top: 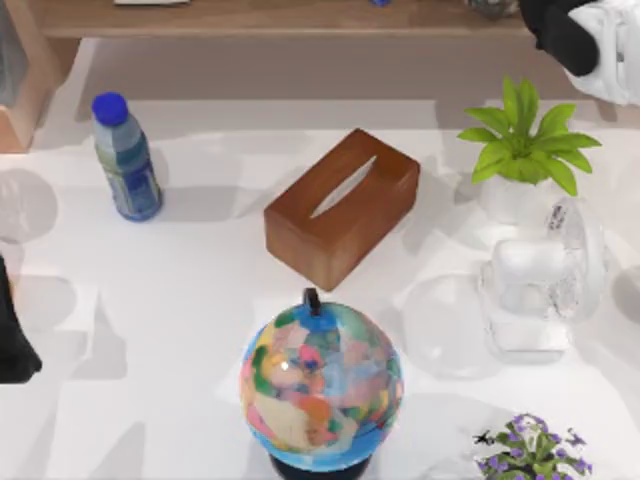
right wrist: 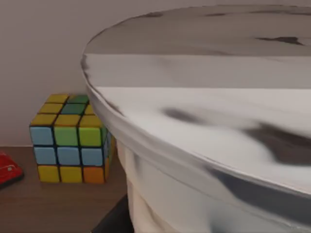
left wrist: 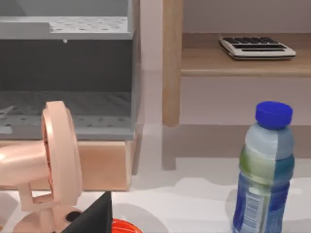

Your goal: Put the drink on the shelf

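Note:
The drink [top: 490,6] is a small round container with a dark speckled surface, cut off by the top view's far edge, standing on the light-brown wooden shelf [top: 280,18]. In the right wrist view the drink [right wrist: 209,121] looms very close, with a pale marbled rim and side. My right gripper [top: 548,28] is over the right end of the shelf, just to the right of the drink. My left gripper [top: 14,352] rests at the table's left edge.
On the white table stand a clear bottle with a blue cap [top: 126,160], a brown tissue box [top: 340,205], a globe [top: 320,375], a green plant [top: 525,150], a white fan and purple flowers [top: 530,450]. A Rubik's cube [right wrist: 70,138] sits behind the drink.

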